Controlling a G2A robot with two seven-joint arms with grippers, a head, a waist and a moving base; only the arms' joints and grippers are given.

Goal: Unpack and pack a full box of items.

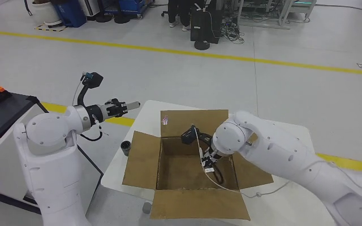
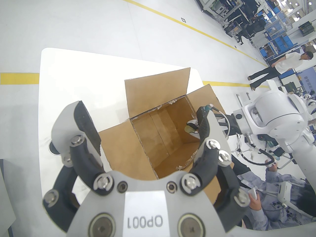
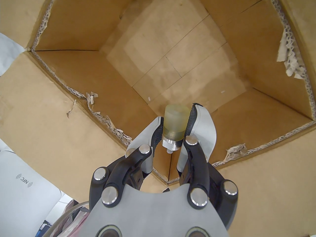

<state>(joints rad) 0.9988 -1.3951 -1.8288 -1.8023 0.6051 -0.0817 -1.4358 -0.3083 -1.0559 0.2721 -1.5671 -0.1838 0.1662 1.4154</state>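
**Q:** Where is the cylinder?

**Me:** The cylinder [image 3: 174, 120] is in my right claw [image 3: 177, 113], clamped by its pale body with its metal end and stud towards my wrist. It hangs inside the mouth of the box [image 3: 74, 38], near the three o'clock wall in the top view, well clear of the floor.

**Q:** How far along are you?

**Me:** The box floor below it is bare cardboard, so I judge the box as good as unpacked. Whether this cylinder is the last thing out or the first thing back in, I cannot tell. Either way, the box is all but empty.

**Q:** What is the count?

**Me:**
- One box, with all four flaps folded open.
- One cylinder, in my grip.
- One small dark piece [image 1: 125, 148], standing on the desk [image 1: 148, 113] just beside the box's nine o'clock flap.

**Q:** And your other claw?

**Me:** My left claw [image 2: 142, 107] has its fingers spread apart and holds nothing. It hangs near the desk's edge at ten o'clock from the box.
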